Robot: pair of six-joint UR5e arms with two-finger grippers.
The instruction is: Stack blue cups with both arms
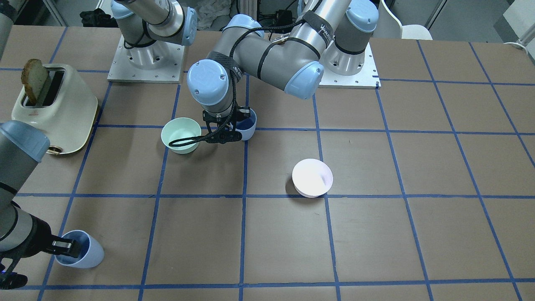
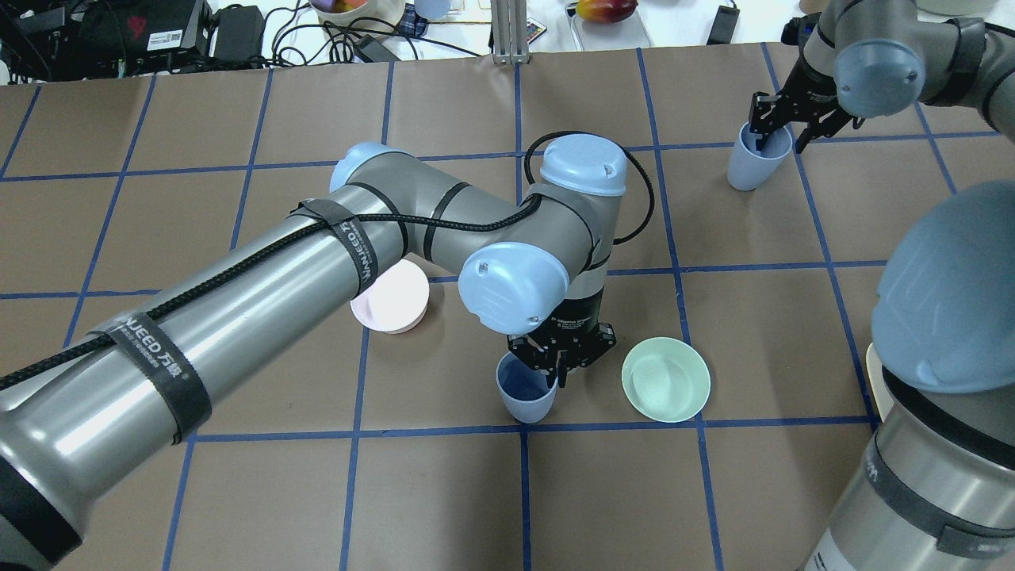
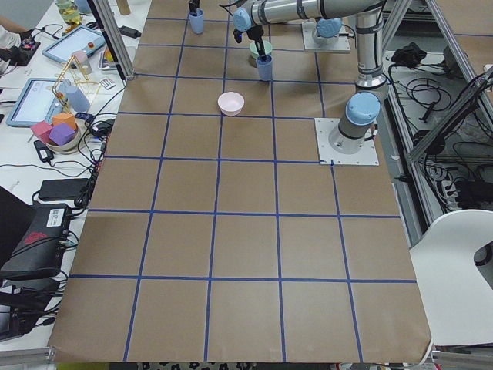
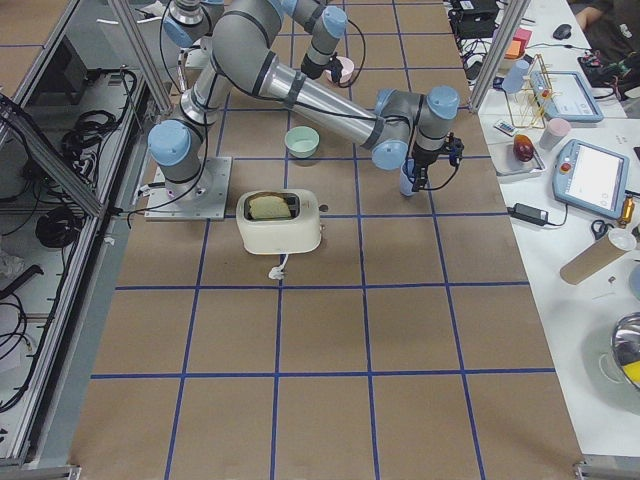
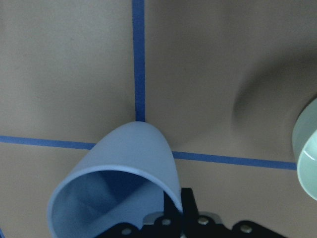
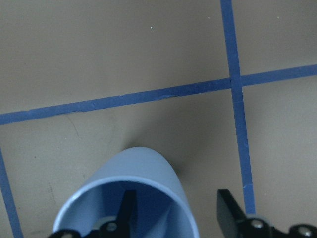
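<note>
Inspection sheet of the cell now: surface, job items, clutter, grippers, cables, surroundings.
Surface: table, brown paper, blue tape grid.
Job's things: near blue cup beside mint-green bowl; far blue cup; both standing, apart, unstacked.
Clutter: pink bowl; toaster holding bread slice.
Grippers: left gripper jaws shut on near blue cup's wall; right gripper jaws open, straddling far blue cup's rim.
Cables: black braided cable strapped along left arm.
Surroundings: operator bench with tablet; white chair.
</note>
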